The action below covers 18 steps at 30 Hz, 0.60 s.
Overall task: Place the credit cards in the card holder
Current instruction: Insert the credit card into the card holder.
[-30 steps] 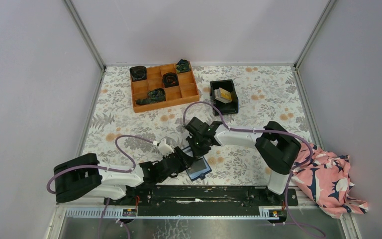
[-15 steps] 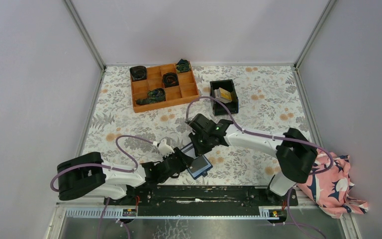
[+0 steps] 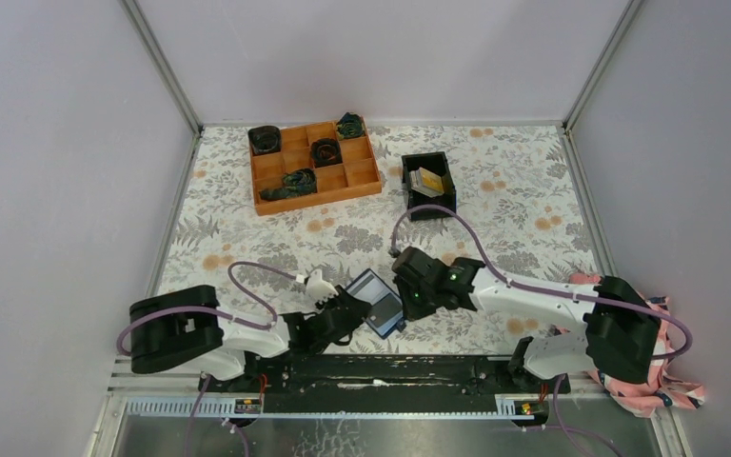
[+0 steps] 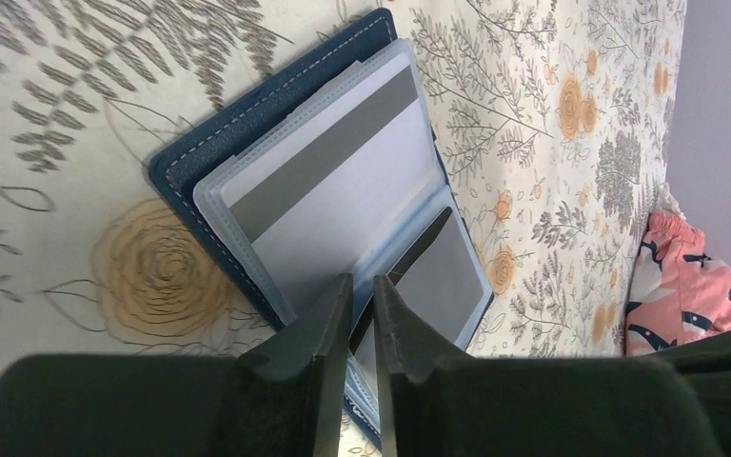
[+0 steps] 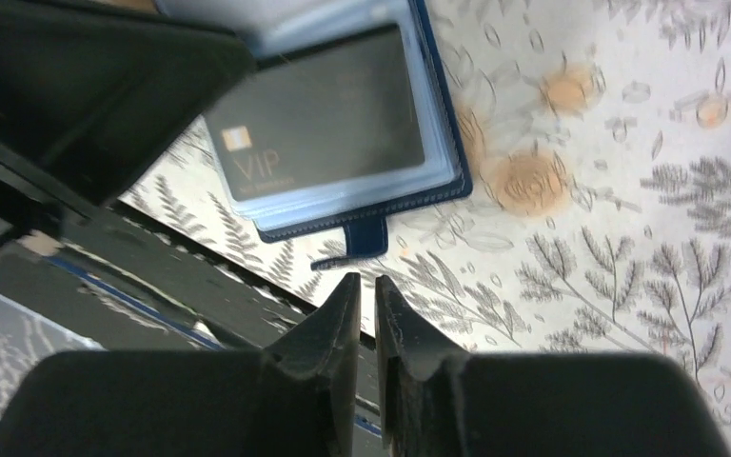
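The card holder (image 3: 373, 297) lies open on the floral table near the front edge, dark navy outside and light blue inside. My left gripper (image 3: 352, 312) is shut on its inner sleeve; in the left wrist view the jaws (image 4: 362, 281) pinch the sleeve edge. A pale card with a grey stripe (image 4: 333, 162) and a dark grey card (image 4: 438, 276) sit in its sleeves. In the right wrist view the dark grey card (image 5: 319, 114) reads VIP. My right gripper (image 3: 407, 303) (image 5: 366, 281) is shut and empty, just beside the snap tab (image 5: 362, 249). More credit cards (image 3: 427, 180), one yellow, lie in the black bin.
The black bin (image 3: 428, 211) stands at the back centre. An orange compartment tray (image 3: 316, 198) with dark items stands at the back left. A pink patterned cloth (image 3: 628, 343) lies at the right front. The black mounting rail (image 3: 390, 367) runs along the front edge.
My right gripper moved from behind the card holder to its right side, and its elbow swung right. The card holder shifted slightly back and turned with my left gripper.
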{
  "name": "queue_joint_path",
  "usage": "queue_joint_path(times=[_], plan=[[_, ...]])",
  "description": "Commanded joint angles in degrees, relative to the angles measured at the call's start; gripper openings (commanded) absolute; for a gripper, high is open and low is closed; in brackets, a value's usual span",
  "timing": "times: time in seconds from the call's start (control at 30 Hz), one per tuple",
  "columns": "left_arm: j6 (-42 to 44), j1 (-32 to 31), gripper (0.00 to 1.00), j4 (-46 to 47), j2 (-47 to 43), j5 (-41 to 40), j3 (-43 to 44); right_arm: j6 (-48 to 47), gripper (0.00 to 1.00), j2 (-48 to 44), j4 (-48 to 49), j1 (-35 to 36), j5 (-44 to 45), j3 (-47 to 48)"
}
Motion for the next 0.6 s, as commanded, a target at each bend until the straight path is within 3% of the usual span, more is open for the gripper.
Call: queue_joint_path(times=[0.0,0.2,0.57], plan=[[-2.47,-2.75,0.21,-13.39,7.34,0.77,-0.1,6.01,0.17,-5.11,1.1,1.7,4.68,-4.59],[-9.31,-7.49,0.2,-17.37,14.64,-2.93,4.71,12.98,0.14,-11.28,3.47,4.33,6.54,-12.04],[-14.32,-9.15,0.2,-19.28,16.38,-4.03,5.06,17.9,0.13,-9.77,10.06,6.92,6.91,-18.66]])
